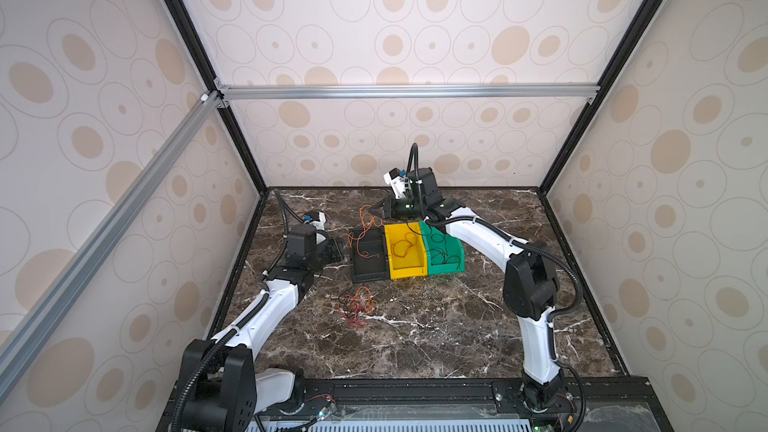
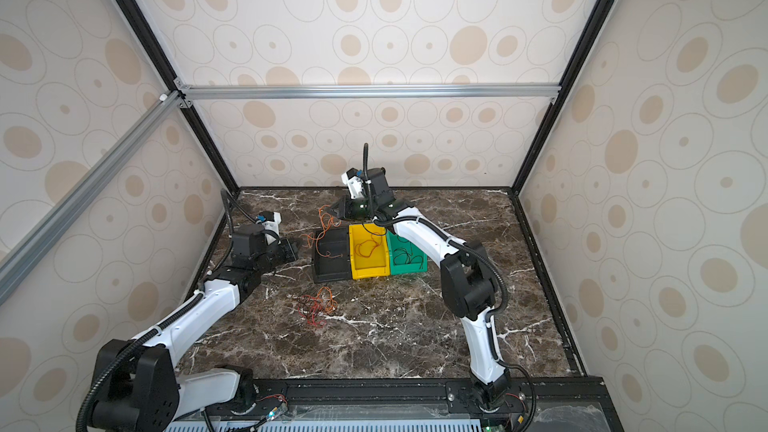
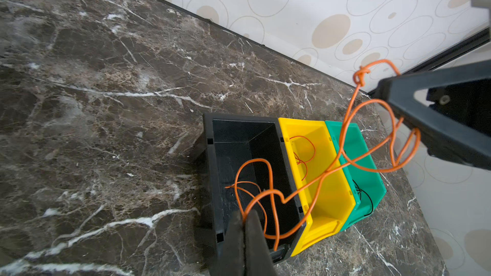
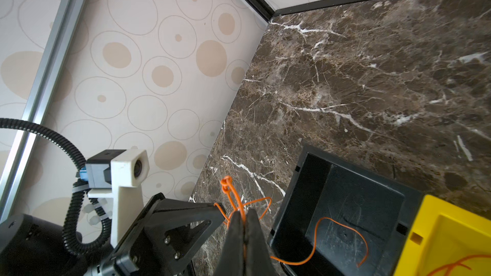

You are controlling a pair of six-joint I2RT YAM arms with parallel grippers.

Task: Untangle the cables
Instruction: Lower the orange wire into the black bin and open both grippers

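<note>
Orange cable (image 3: 326,171) pinched in two places, strung in loose loops above the far end of the black bin (image 3: 239,118).
Left gripper (image 3: 243,219) is clamped tight on one stretch and right gripper (image 4: 243,217) on another, just beside a small knot (image 4: 225,181); a red cable (image 3: 314,148) lies in the yellow bin (image 3: 332,208), black cables (image 1: 441,258) in the green bin (image 3: 372,171), and a red, orange and black tangle (image 1: 355,305) sits on the worktop (image 1: 436,326) nearer the robot. Judged from here, the grippers should draw apart slowly and level, opening the loops without tightening the knot. No brand, label or writing can be read.
</note>
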